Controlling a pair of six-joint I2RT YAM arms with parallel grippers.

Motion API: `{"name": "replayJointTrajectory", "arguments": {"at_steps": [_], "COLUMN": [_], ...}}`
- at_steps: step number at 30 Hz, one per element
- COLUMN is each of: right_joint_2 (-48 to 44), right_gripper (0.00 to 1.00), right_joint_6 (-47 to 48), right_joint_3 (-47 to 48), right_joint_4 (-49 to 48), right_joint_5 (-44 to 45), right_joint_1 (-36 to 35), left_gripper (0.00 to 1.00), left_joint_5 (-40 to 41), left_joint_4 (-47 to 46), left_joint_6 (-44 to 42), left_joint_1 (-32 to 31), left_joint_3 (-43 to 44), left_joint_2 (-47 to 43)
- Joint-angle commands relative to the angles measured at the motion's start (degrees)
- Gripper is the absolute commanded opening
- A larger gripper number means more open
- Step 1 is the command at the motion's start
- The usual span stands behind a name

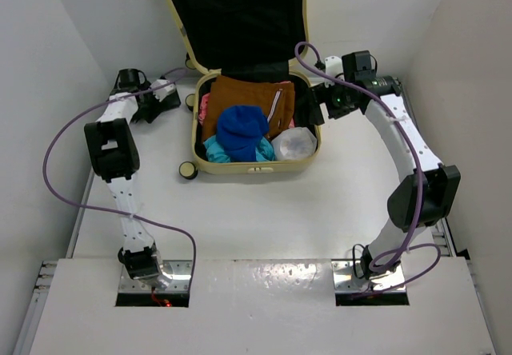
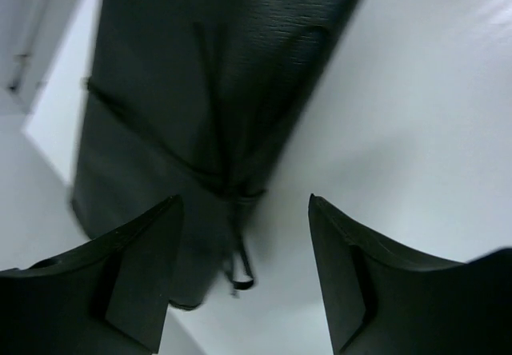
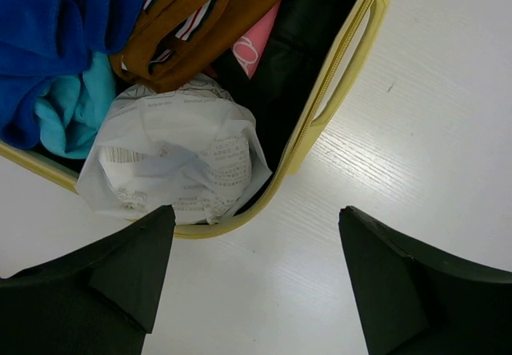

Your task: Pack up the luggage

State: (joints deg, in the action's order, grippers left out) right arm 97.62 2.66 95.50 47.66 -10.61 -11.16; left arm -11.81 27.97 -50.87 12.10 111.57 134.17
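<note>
The luggage (image 1: 254, 167) lies open at the middle of the worktop's (image 1: 256, 219) far edge, its black-lined lid raised. Inside lie a brown garment (image 1: 244, 95), a blue garment (image 1: 242, 129), a teal cloth (image 1: 214, 152) and a white plastic bag (image 3: 172, 167). The left jaws stand apart over a flat black pouch (image 2: 200, 91) on the worktop, just left of the luggage, gripping nothing. The right jaws stand apart and empty above the luggage's near right corner.
</note>
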Motion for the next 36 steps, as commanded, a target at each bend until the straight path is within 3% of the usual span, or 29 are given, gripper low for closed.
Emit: {"name": "replayJointTrajectory", "arguments": {"at_steps": [1, 5, 12, 14, 15, 16, 20, 24, 30, 36], "right_joint_2": [-0.9, -0.7, -0.2, -0.1, 0.0, -0.1, -0.1, -0.7, -2.3, -3.3], "right_gripper": [0.83, 0.83, 0.83, 0.83, 0.82, 0.8, 0.7, 0.68, 0.7, 0.7], "right_joint_6": [0.7, 0.9, 1.3, 1.4, 1.5, 1.5, 1.7, 1.6, 0.7, -2.2], "right_joint_3": [0.9, 0.5, 1.0, 1.1, 1.3, 1.3, 1.5, 0.9, -0.1, -0.3], "right_joint_4": [-1.3, -1.3, -1.0, -0.8, -0.7, -0.6, -0.2, -0.5, -0.5, -1.9], "right_joint_5": [0.6, 0.5, 0.6, 0.5, 0.4, 0.3, -0.5, -1.0, -0.9, -1.2], "right_joint_1": [-0.4, -0.2, -0.4, -0.4, -0.3, -0.3, -0.4, -0.3, 0.0, 2.6], "left_gripper": [0.68, 0.67, 0.65, 0.57, 0.48, 0.47, 0.0, 0.0, 0.0, 0.0], "left_joint_5": [4.0, 5.6, 3.8, 2.2, 1.6, 1.0, -1.2, -5.8, -9.2, -12.6], "left_joint_4": [-7.3, -11.3, -9.1, -5.5, -4.2, -4.2, -3.7, -3.7, -8.4, -9.2], "left_joint_6": [-3.3, -5.1, -7.0, -6.4, -6.4, -6.4, -4.8, 0.9, 19.1, 22.7], "left_joint_1": [-0.5, -1.0, -1.0, -1.0, -1.0, -1.0, -1.0, -1.6, -3.8, -10.9], "left_joint_3": [-1.0, -3.6, 1.2, 3.1, 3.7, 3.7, 2.4, 0.4, 0.4, 0.9], "left_joint_2": [-0.8, -0.8, 3.8, 5.1, 5.1, 5.1, 3.4, -2.1, -13.8, -26.0]}}
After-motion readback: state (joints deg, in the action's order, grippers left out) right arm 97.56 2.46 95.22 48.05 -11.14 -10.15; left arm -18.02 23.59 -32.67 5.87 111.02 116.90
